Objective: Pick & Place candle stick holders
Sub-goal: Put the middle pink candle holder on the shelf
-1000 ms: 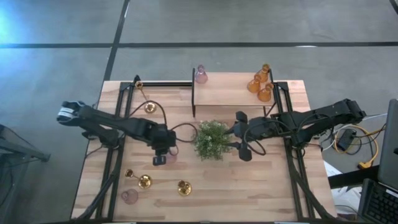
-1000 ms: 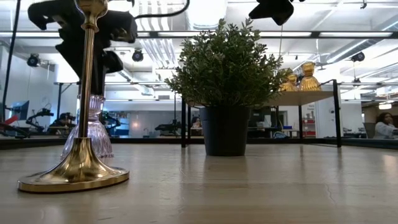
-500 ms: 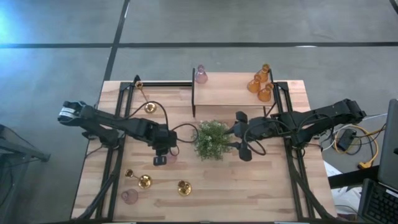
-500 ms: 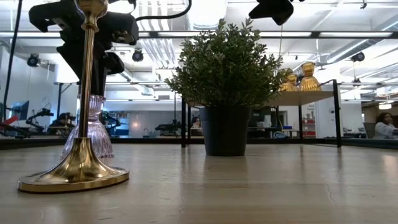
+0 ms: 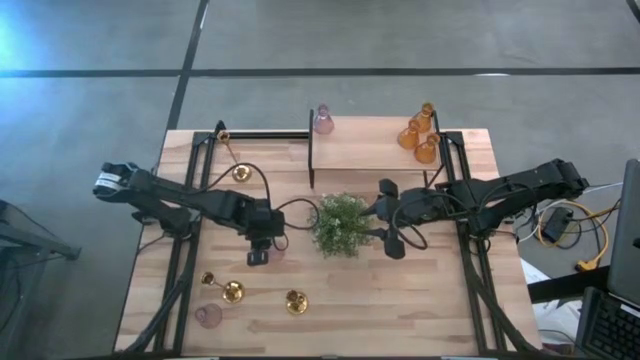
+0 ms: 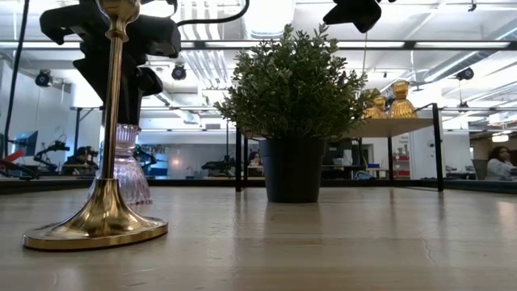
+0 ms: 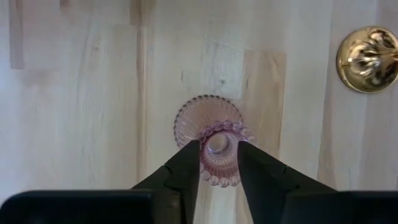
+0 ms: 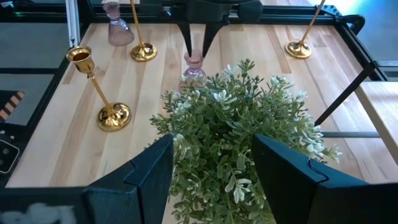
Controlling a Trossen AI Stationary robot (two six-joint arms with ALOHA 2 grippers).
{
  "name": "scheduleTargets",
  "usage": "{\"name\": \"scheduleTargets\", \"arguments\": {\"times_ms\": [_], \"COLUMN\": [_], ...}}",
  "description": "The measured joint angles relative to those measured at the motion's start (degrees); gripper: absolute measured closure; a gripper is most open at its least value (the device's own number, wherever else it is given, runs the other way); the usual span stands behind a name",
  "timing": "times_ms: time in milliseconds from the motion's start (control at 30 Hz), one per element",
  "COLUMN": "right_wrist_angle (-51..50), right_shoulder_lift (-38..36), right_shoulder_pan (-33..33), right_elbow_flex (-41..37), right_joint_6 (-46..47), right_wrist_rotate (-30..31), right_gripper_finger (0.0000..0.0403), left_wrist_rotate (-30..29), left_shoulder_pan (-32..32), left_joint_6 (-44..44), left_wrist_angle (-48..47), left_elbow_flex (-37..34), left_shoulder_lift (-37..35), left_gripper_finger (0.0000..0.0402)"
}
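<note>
Left tool at a pink glass holder beside the plant

The left tool (image 7: 214,163) stands over the upright pink glass candle stick holder (image 7: 217,149) on the wooden surface (image 5: 400,300), fingers (image 7: 186,168) flanking its beaded rim, whether gripping or just released I cannot tell; the right tool (image 8: 211,168) hangs released over the bushy green plant (image 5: 341,224); three amber holders (image 5: 419,135) sit on the shelf (image 5: 365,150).

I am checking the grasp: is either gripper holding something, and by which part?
Not clear for the left gripper: it is at the top rim of a pink glass holder standing on the table. The right gripper holds nothing.
</note>
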Motion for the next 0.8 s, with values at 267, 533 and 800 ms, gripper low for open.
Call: {"name": "scheduleTargets", "arguments": {"times_ms": [267,533,800], "right_wrist_angle": [0.02,0.02,0.02], "right_shoulder_lift": [0.00,0.00,0.00], "right_shoulder_pan": [0.00,0.00,0.00], "right_elbow_flex": [0.00,-0.02,-0.02], "right_joint_6": [-0.01,-0.02,-0.02], "right_wrist_rotate": [0.01,0.00,0.00], "right_gripper_finger": [0.0193,0.0193,0.0193], "left_wrist_rotate": [-0.02,0.14,-0.02], "left_shoulder_pan": [0.11,0.13,0.23], "left_joint_6": [0.67,1.19,1.48], "left_wrist_angle": [-1.49,-2.24,-2.62], "left_elbow_flex": [2.02,1.86,1.64], "left_shoulder_lift": [0.04,-0.07,-0.04], "left_gripper_finger": [0.0277,0.0277,0.0278]}}
